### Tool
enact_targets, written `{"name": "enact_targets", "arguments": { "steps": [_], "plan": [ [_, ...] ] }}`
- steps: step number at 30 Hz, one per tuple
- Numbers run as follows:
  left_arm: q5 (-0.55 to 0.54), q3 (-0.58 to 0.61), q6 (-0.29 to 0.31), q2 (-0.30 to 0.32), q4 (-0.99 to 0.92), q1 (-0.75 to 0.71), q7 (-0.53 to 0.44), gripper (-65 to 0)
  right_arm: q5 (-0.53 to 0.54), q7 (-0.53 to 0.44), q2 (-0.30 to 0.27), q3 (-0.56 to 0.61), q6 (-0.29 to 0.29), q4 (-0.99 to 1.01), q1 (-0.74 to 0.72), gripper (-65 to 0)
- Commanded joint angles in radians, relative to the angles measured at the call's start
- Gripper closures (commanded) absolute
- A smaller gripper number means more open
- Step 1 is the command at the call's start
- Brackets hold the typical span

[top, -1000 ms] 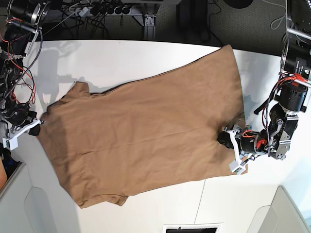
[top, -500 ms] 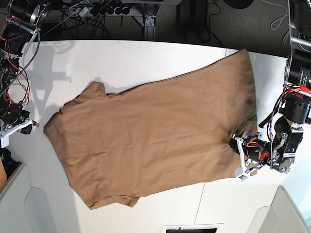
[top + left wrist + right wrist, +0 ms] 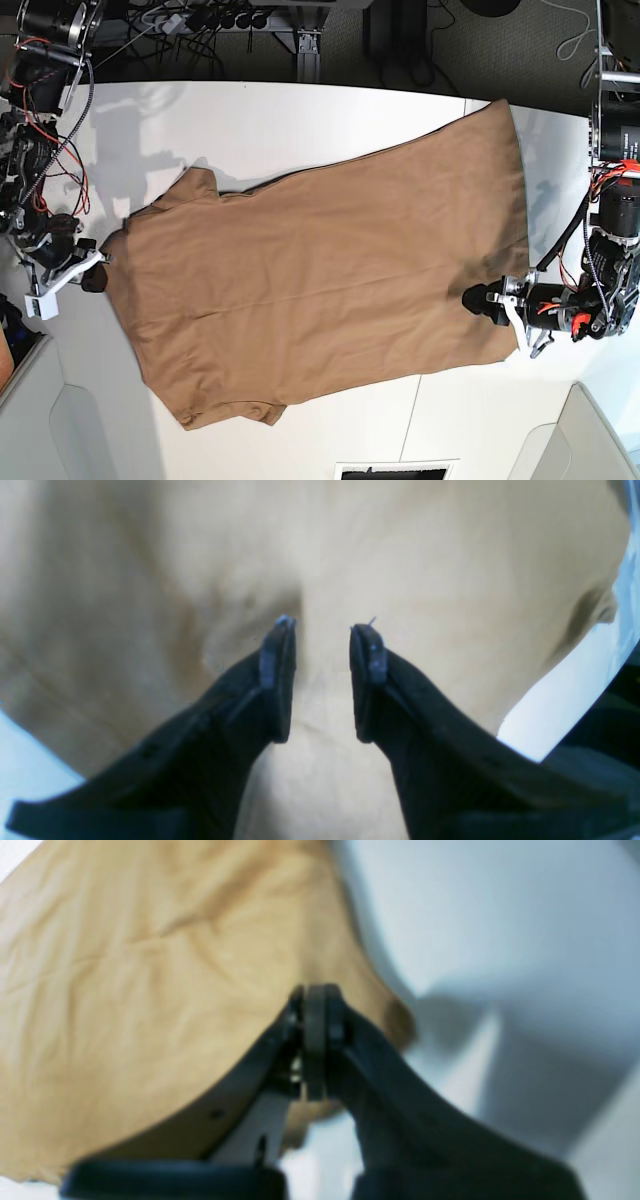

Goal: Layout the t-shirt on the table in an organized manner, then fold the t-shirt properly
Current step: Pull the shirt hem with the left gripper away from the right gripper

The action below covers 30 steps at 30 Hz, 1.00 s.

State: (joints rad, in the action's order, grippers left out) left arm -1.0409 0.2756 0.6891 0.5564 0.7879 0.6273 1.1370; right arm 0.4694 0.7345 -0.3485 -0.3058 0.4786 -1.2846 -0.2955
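Your left gripper [image 3: 322,630] hovers over the plain tan-brown cotton t-shirt [image 3: 320,290] near its hem edge, jaws partly apart, nothing between them. Your right gripper [image 3: 315,1005] is pressed closed at the shirt's collar-side edge; whether cloth is pinched, you cannot tell. The shirt lies spread diagonally on the flat matte white table [image 3: 300,125], with bare tabletop along the far side and both near corners.

The t-shirt [image 3: 320,280] is plain tan-brown, with no print. The table [image 3: 260,120] beneath it is matte white. Both grippers' fingers [image 3: 277,680] are black.
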Motion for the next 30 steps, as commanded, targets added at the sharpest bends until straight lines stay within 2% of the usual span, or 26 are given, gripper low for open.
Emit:
{"name": "enact_targets", "arguments": {
  "steps": [1,4,7,10,15,19,25,30],
  "plan": [
    [-0.02,-0.007,0.009,0.01,0.015,0.015,-0.007,-13.0,-0.012,-0.033,-0.014,0.027,0.005,-0.013,-0.041,0.0],
    [-0.011,-0.007,0.009,0.005,0.015,-0.037,-0.014,-5.7,-0.094,-0.063,-0.014,0.138,0.003,0.029,-0.084,0.0],
    [0.011,-0.007,0.009,0.003,0.015,-0.089,-0.032,-5.4,-0.169,-0.088,-0.015,0.234,-0.003,0.109,-0.124,0.0],
    [0.067,-0.007,0.009,0.003,0.015,-0.13,-0.087,-5.4,-0.192,-0.087,-0.017,0.285,-0.004,0.168,-0.128,0.0],
    [0.206,-0.007,0.009,-0.006,0.015,-0.154,-0.203,-5.4,-0.191,-0.027,-0.029,0.285,-0.004,0.181,-0.086,0.0],
    [0.301,-0.007,0.009,-0.036,0.015,-0.143,-0.24,-5.4,-0.123,0.008,-0.054,0.274,-0.003,0.101,-0.006,0.0],
    [0.313,-0.007,0.009,-0.07,0.015,-0.14,-0.24,-5.4,-0.077,0.066,-0.061,0.204,-0.003,-0.093,0.137,0.0],
    [0.293,-0.007,0.009,-0.073,0.028,-0.14,-0.229,-5.6,-0.053,0.077,-0.061,0.109,-0.003,-0.161,0.22,0.0]
  ]
}}
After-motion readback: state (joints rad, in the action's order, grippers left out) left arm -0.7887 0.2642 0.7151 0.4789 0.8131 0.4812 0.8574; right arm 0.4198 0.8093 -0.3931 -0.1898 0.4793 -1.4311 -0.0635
